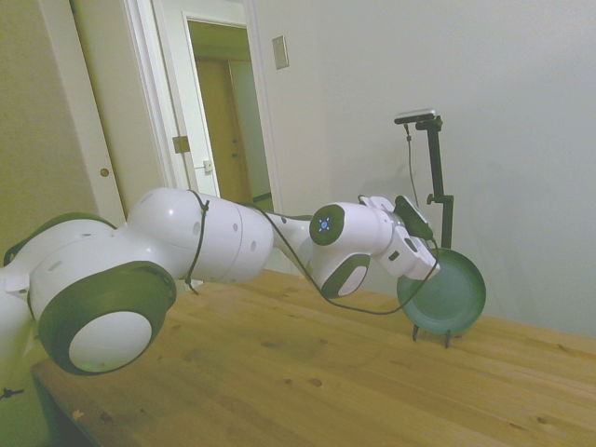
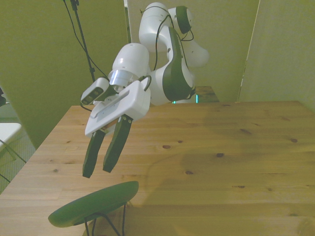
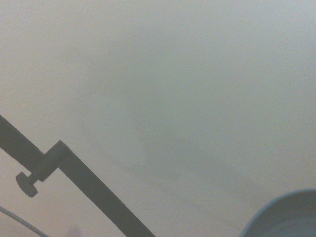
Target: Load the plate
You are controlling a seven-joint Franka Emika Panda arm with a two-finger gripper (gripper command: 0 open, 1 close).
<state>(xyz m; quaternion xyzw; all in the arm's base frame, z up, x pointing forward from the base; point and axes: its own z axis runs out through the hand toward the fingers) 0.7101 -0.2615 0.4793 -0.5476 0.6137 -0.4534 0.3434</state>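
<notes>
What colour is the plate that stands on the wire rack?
Dark green. The plate shows its face best in the side view.

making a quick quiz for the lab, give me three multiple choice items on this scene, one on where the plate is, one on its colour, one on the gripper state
1. Where is the plate?
A. flat on the table
B. propped on edge in a thin wire rack
C. held between the fingers

2. What colour is the plate?
A. dark green
B. red
C. white

3. How is the gripper?
A. shut on the plate
B. open, holding nothing
C. out of view

Answers:
1 B, the side view shows it standing on edge over thin dark legs on the table.
2 A, both the side and front views show it green.
3 B, the front view shows a gap between the dark fingers, which hang above the plate and apart from it.
</notes>
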